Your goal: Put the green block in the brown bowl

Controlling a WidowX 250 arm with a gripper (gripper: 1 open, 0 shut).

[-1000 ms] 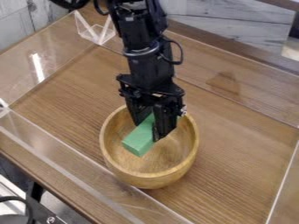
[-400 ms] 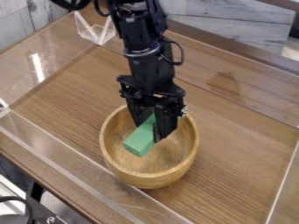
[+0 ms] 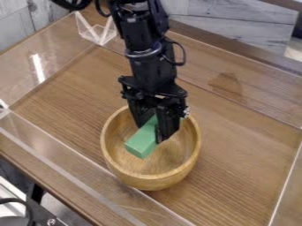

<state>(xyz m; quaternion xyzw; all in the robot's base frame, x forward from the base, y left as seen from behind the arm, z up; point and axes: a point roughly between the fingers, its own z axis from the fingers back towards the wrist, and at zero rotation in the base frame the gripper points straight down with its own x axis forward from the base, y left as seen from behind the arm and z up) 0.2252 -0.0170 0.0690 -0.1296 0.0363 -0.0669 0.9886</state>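
While the arm reaches steeply down into the brown bowl (image 3: 151, 152) at the lower middle of the frame, its dark fingers (image 3: 156, 122) are clamped on the upper end of the green block (image 3: 143, 141), which slants down toward the lower left with its lower end near or on the bowl's inner floor; whether it actually touches the wood cannot be told. The block is already inside the rim, so the remaining step appears to be the release, and that is where trouble could come. If the fingers part while the block leans this steeply, it may tip and knock against the wall, though the deep sides would likely keep it in. A worse case is lifting away before the grip fully lets go, which could drag the block back out over the rim onto the wooden desk (image 3: 236, 106). Pushing lower could also press the block into the bowl and shove or tilt the bowl itself
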